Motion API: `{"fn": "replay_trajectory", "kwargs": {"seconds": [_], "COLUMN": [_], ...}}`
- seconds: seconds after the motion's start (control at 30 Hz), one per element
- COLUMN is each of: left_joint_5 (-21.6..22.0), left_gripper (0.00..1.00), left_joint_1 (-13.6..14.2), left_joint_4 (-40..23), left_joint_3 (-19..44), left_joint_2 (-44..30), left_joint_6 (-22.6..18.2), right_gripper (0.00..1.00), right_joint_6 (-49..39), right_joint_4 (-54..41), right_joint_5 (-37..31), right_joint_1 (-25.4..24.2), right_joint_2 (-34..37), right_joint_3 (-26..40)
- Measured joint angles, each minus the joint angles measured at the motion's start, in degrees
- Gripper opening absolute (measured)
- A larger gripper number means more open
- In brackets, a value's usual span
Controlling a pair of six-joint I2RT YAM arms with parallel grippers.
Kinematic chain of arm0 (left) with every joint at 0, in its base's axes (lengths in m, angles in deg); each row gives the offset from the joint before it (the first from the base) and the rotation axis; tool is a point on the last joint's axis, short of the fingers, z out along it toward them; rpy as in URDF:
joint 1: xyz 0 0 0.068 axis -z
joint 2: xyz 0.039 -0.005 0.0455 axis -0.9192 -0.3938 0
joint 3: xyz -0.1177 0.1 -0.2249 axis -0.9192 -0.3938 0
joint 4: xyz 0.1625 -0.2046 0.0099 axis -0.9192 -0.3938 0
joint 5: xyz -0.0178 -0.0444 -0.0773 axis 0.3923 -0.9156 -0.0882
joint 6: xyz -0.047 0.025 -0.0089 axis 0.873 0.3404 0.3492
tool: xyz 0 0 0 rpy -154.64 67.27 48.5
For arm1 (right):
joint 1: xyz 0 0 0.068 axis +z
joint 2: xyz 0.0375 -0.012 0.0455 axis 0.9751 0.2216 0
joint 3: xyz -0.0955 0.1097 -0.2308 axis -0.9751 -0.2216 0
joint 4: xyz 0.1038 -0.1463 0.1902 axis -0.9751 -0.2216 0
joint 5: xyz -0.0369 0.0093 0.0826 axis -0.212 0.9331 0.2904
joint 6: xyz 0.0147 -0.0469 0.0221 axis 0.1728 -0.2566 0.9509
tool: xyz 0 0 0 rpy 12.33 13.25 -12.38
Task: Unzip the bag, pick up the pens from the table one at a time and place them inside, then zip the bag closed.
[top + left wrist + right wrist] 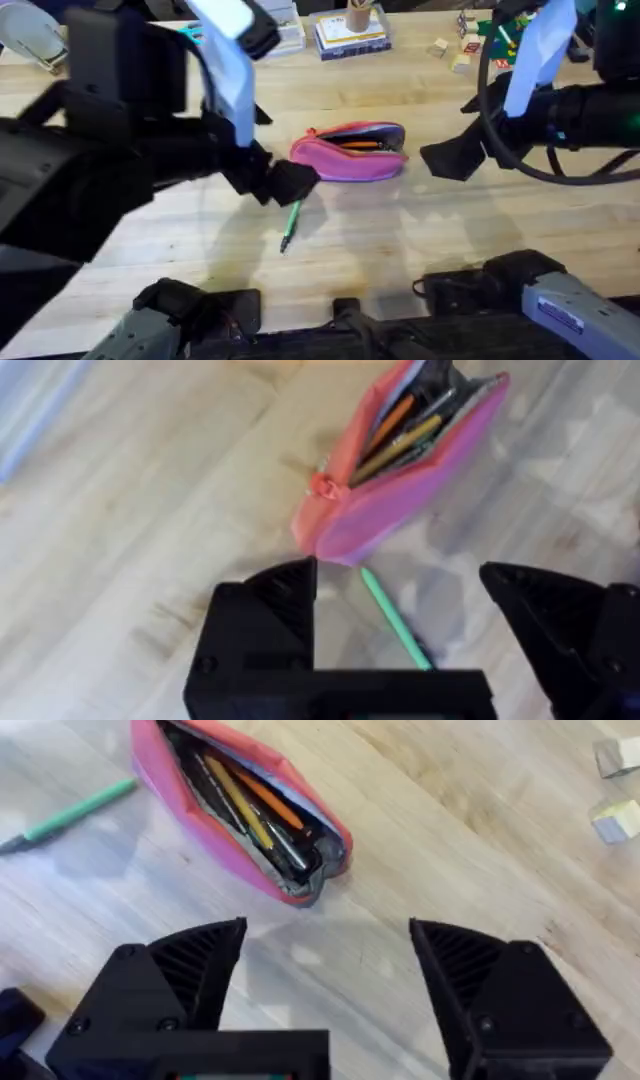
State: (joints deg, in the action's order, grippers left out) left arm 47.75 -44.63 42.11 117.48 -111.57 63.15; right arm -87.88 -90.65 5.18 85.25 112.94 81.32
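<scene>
Pen-loading step. The soft pink fabric pencil pouch (350, 152) with an orange-red zipper lies on the light wooden plank tabletop (420, 240), its mouth gaping; several pens, orange and yellow among them, already rest inside. One thin light-green stick pen (291, 224) with a dark tip remains on the tabletop, its upper end just beside the pouch's zipper-pull end and its tip pointing away from the pouch, towards the arm bases.

The left gripper (400, 585), black fingers spread wide and holding nothing, hangs over that end of the pouch with the green pen (393, 618) passing between its fingers. The right gripper (328, 955), also spread and empty, hovers near the opposite end of the pouch (235, 815), apart from it.

Judged stage: unzipping appears done and loading nearly so; closing is not yet begun. The next move calls for the left gripper to descend astride the pen shaft, pinch it, and carry it into the open mouth.
</scene>
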Motion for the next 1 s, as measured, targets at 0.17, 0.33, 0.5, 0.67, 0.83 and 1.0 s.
{"fn": "replay_trajectory", "kwargs": {"seconds": [0.17,0.33,0.5,0.67,0.83,1.0], "left_joint_5": [5.02,11.96,16.64,17.56,16.8,16.34], "left_gripper": [0.993,0.993,0.993,0.993,0.993,0.993], "left_joint_1": [6.68,11.56,13.58,13.63,13.63,13.63], "left_joint_4": [-1.68,-5.77,-9.57,-9.77,-10.03,-10.22], "left_joint_3": [0.0,0.04,0.09,0.09,0.09,0.09], "left_joint_2": [-0.14,-1.6,-3.09,-5.54,-7.8,-10.95], "left_joint_6": [9.64,19.1,23.54,24.97,25.56,26.56], "right_gripper": [0.996,0.997,0.997,0.997,0.997,0.997], "right_joint_6": [0.0,0.02,0.17,0.17,0.17,0.17], "right_joint_4": [0.0,0.0,0.02,0.02,0.02,0.02], "right_joint_5": [0.0,-0.02,0.0,0.0,0.0,-0.02], "right_joint_1": [0.0,0.0,0.0,0.0,0.0,0.0], "right_joint_2": [0.05,0.68,0.76,0.76,0.76,0.76], "right_joint_3": [0.0,0.0,0.0,0.0,0.0,0.0]}}
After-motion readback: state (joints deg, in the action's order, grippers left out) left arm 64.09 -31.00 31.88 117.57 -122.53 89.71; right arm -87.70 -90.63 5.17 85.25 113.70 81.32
